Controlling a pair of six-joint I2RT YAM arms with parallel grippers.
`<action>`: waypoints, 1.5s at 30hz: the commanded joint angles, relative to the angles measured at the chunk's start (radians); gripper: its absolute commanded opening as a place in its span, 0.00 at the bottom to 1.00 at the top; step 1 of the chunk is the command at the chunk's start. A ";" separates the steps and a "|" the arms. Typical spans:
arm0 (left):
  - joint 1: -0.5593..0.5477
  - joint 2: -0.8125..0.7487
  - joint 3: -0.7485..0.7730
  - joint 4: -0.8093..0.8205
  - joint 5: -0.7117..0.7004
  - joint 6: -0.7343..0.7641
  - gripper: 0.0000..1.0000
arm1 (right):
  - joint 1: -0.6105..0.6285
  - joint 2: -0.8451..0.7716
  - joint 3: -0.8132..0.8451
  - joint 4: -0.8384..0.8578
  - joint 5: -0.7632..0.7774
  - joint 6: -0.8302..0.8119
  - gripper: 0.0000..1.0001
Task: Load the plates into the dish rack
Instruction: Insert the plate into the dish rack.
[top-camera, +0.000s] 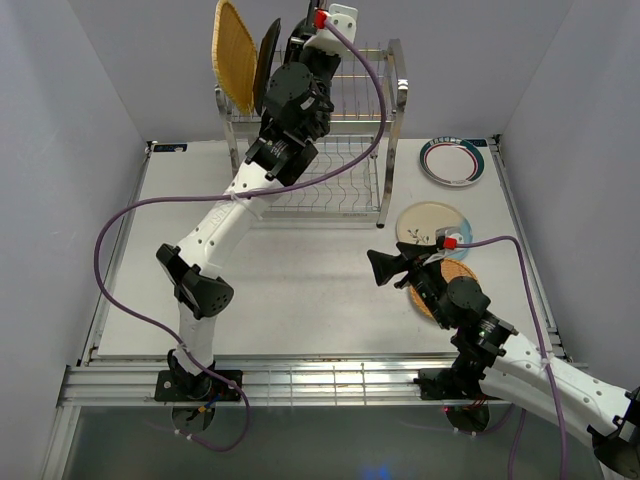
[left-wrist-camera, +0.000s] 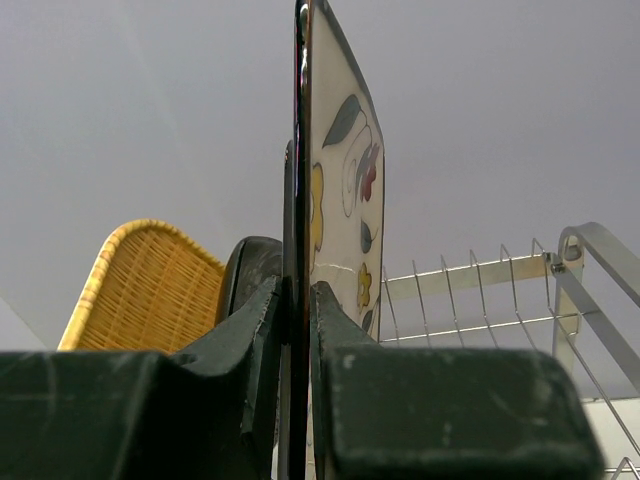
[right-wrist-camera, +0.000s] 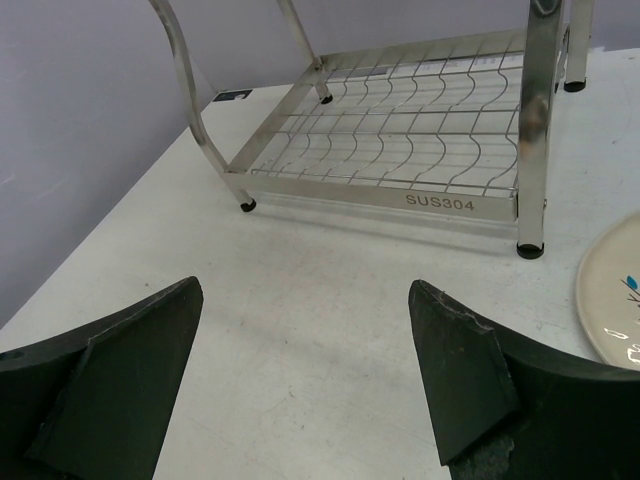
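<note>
Jaws: my left gripper (left-wrist-camera: 297, 310) pinches floral plate (left-wrist-camera: 345, 190) upright; right gripper (right-wrist-camera: 305, 292) wide, empty | risk: plate misses dish rack (left-wrist-camera: 470, 270) slot, strikes woven plate (left-wrist-camera: 150, 290) left of jaws.

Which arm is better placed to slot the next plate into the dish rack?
Left. The left gripper clamps the cream floral plate upright at the top tier of the dish rack; the right gripper hangs open, empty, above the table.

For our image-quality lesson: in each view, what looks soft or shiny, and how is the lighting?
Left wrist: left gripper dark, slightly soft; cream floral plate sharper. Right wrist: dish rack steel glints, legible stamp. Top external: even light, faint shadows on the table.
</note>
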 joint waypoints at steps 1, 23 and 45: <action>0.017 -0.050 0.079 0.136 0.061 -0.049 0.00 | -0.003 -0.017 -0.010 0.025 0.021 -0.009 0.89; 0.025 0.004 0.056 0.105 0.019 -0.109 0.00 | -0.003 -0.034 -0.030 0.023 0.032 -0.007 0.89; 0.025 0.036 0.039 0.124 -0.001 -0.085 0.13 | -0.006 -0.039 -0.039 0.023 0.035 -0.009 0.89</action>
